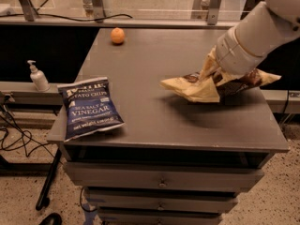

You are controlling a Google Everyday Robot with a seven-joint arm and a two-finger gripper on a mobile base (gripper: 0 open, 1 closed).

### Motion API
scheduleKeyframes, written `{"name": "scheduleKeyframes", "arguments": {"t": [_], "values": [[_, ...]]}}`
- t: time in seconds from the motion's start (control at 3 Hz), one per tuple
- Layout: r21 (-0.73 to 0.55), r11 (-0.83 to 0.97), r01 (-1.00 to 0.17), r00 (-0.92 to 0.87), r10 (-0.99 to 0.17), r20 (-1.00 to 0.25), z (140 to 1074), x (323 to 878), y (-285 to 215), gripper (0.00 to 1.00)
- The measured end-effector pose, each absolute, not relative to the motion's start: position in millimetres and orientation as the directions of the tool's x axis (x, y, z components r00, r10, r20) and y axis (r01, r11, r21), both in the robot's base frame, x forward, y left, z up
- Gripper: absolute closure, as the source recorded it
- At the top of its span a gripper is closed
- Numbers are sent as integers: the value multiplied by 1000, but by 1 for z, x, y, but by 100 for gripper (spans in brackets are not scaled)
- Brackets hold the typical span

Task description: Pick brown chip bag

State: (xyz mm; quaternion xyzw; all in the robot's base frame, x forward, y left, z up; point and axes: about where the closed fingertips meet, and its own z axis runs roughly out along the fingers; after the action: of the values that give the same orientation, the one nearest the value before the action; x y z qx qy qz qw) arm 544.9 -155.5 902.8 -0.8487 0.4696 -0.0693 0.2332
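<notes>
The brown bag [192, 86] hangs over the right half of the surface [154, 64], held clear of it, with its shadow [206, 111] on the grey top just below. The gripper [215, 76] is at that same spot above the right half. Its fingers are closed on the bag's crumpled upper edge and are mostly buried in the tan folds. The bag sags to both sides of the grip: a pale tan corner points towards the middle of the surface, and a darker brown end reaches out past the right edge. The white arm [262, 27] comes in from beyond the far right corner and slopes down to the gripper.

On the near left corner of the surface a blue bag [90, 108] lies flat, label up, with its upper left corner jutting a little over the left edge. An orange [117, 35] sits near the far edge, left of centre. Off the left side of the surface, a white pump bottle [38, 76] stands on a lower ledge. Drawers [161, 179] are stacked under the surface.
</notes>
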Motion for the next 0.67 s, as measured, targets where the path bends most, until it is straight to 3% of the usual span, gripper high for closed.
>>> {"name": "scheduleKeyframes", "arguments": {"t": [0.67], "values": [[-566, -334, -754, 547, -796, -259, 972, 570, -107, 100]]}}
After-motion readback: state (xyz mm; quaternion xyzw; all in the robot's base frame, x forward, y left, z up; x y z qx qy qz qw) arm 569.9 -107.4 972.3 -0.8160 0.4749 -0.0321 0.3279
